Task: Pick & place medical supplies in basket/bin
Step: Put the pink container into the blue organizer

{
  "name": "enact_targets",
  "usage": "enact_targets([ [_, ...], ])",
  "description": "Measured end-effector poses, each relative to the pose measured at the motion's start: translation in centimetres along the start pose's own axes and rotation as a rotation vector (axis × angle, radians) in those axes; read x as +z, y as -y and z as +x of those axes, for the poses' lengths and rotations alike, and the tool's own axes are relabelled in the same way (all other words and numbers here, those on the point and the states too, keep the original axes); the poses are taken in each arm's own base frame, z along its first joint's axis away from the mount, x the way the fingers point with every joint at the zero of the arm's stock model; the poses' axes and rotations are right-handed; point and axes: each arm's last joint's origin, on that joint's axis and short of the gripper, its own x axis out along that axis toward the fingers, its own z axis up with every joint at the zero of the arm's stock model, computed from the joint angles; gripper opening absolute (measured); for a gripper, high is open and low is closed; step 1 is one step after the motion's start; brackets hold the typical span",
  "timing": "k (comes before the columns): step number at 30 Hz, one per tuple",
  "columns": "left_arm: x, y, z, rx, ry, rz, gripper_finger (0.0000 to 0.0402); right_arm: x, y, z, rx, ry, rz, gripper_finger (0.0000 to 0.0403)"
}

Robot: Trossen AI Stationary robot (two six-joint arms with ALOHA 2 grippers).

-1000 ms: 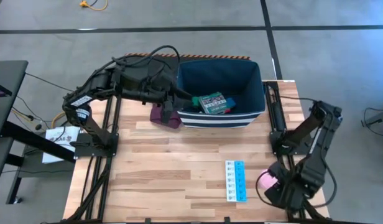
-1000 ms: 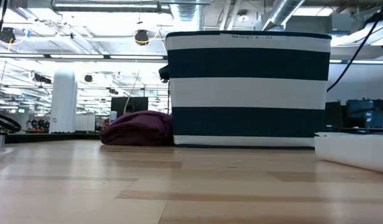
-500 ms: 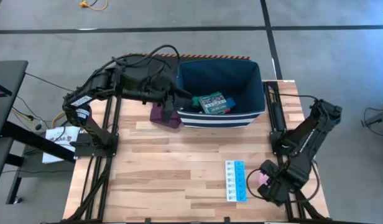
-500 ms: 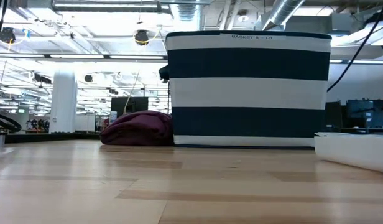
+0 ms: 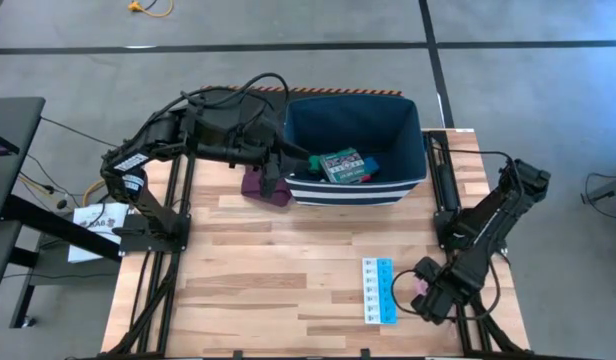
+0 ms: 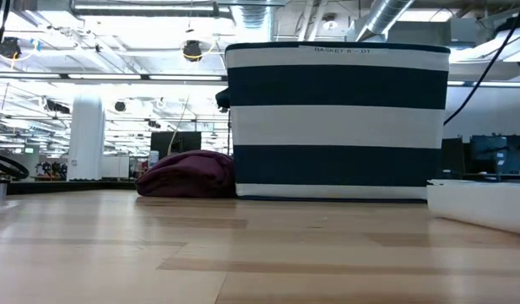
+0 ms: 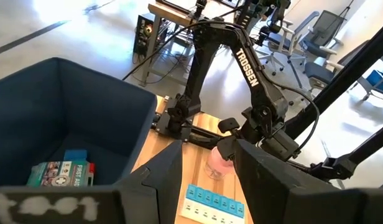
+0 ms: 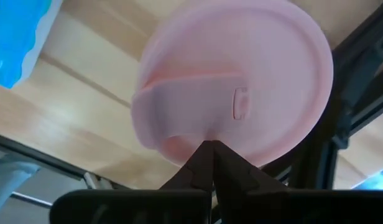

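Note:
The pink round tub stands on the table near its right front corner (image 5: 419,287). My right gripper (image 5: 426,296) hangs right over it, shut, with its fingertips (image 8: 210,149) meeting at the tub's rim. A blue-white pill strip (image 5: 379,291) lies on the table just left of the tub. The navy basket (image 5: 353,97) stands at the far edge with a green-red flat box (image 5: 343,165) inside it. My left gripper (image 7: 207,165) hovers open over the basket's left wall, with nothing between its fingers. My right gripper's shut fingertips (image 8: 201,163) come down from above at the tub's rim (image 8: 179,146). The tub stands upright on the table. I cannot tell whether the tips pinch any of it or only touch it.
A maroon folded cloth (image 5: 266,187) lies against the basket's left front corner. Both arm bases stand on the table's left and right edges. In the low view a white edge (image 6: 479,207) shows at the right. Bare wood stretches between the basket and the pill strip.
My right gripper has moved toward the table's left edge and onto the pink tub, which it now mostly covers in the high view. The tub has stayed where it lay.

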Motion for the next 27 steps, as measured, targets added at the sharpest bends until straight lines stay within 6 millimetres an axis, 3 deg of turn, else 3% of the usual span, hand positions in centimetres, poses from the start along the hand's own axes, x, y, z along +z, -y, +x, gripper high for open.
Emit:
enact_targets([
  [5,0.0,-0.1,0.0,0.022,0.008,0.024,0.0137,1.4,0.2,-0.3,-0.032,0.041,-0.022,0.0001],
  [19,0.1,-0.1,0.0,0.04,0.015,0.017,0.0137,8.3,0.9,-2.6,-0.051,0.191,-0.048,0.0],
  [23,0.0,-0.1,0.0,0.039,0.015,0.015,0.0137,8.4,1.1,-5.1,0.022,0.257,-0.047,0.0],
  [27,0.0,-0.1,0.0,0.025,0.009,0.013,0.0137,7.4,0.9,-7.6,0.132,0.287,-0.059,0.0],
])
